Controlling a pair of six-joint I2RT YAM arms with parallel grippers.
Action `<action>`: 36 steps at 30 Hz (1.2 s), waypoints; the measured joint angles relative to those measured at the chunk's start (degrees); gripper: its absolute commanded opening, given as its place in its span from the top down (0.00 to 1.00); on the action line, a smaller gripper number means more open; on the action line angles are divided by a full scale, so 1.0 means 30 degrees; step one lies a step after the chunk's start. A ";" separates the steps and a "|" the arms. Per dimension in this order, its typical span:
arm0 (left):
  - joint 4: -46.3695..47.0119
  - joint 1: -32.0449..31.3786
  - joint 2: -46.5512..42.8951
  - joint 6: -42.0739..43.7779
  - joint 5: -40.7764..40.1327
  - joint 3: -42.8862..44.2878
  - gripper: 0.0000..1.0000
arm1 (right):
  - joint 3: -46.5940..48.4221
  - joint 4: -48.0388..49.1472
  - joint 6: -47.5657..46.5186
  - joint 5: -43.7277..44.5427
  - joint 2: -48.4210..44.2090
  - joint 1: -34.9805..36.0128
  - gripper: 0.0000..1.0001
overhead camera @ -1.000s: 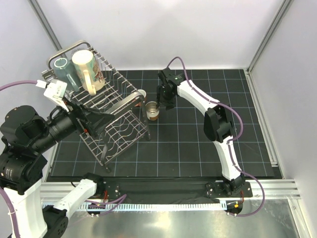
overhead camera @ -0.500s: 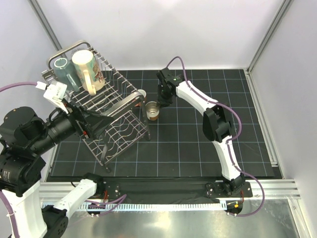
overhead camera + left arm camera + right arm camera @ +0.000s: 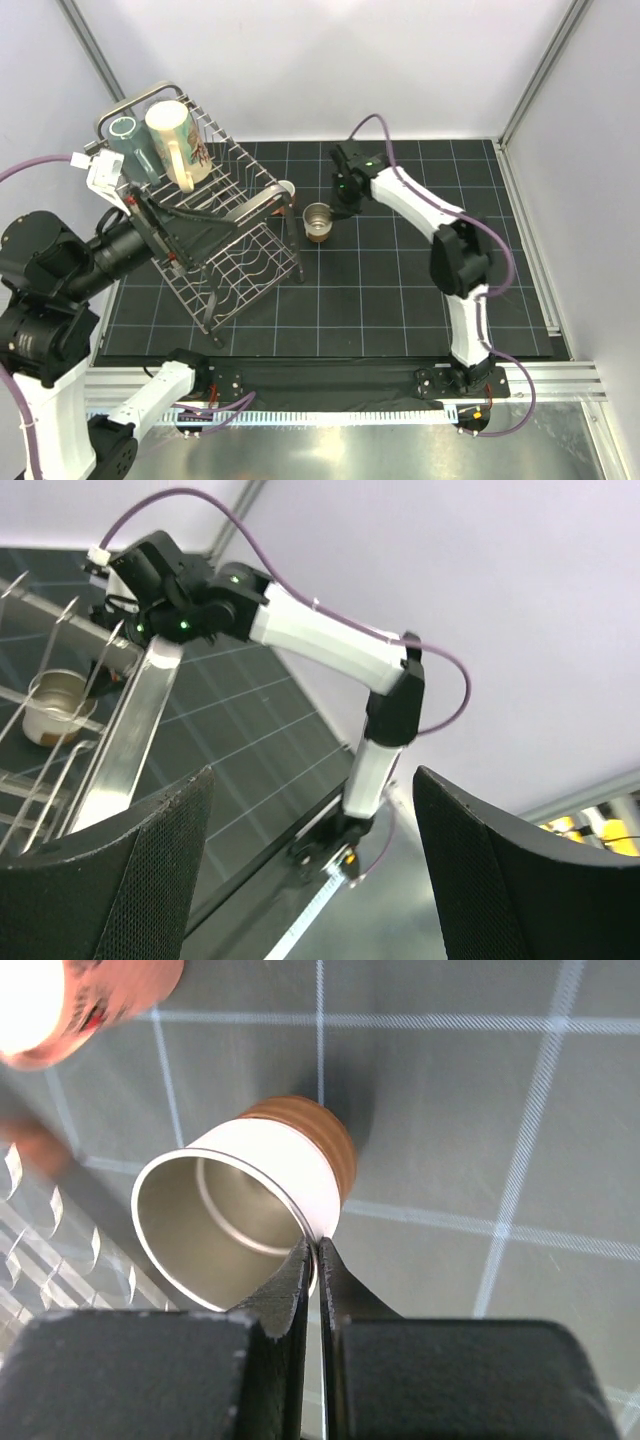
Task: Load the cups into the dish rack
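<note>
The dish rack stands at the left on the black mat, holding a grey-teal tumbler and a cream printed mug at its far end. A small brown-based cup sits just right of the rack. My right gripper is shut on that cup's rim, one finger inside and one outside. A salmon-pink mug lies behind the rack's handle. My left gripper hovers open over the rack's middle with nothing between its fingers.
The pink mug is close beyond the small cup, and rack wires lie just to the cup's left. White walls and aluminium posts enclose the gridded mat.
My right gripper has closed on the small cup's rim and shifted it slightly right. The left arm has lifted a little over the rack.
</note>
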 measured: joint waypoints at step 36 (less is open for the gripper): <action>1.9322 -0.7184 0.6309 -1.1978 -0.2900 -0.5282 0.00 | -1.6480 2.0538 0.4029 -0.4350 -2.6287 -0.1698 0.96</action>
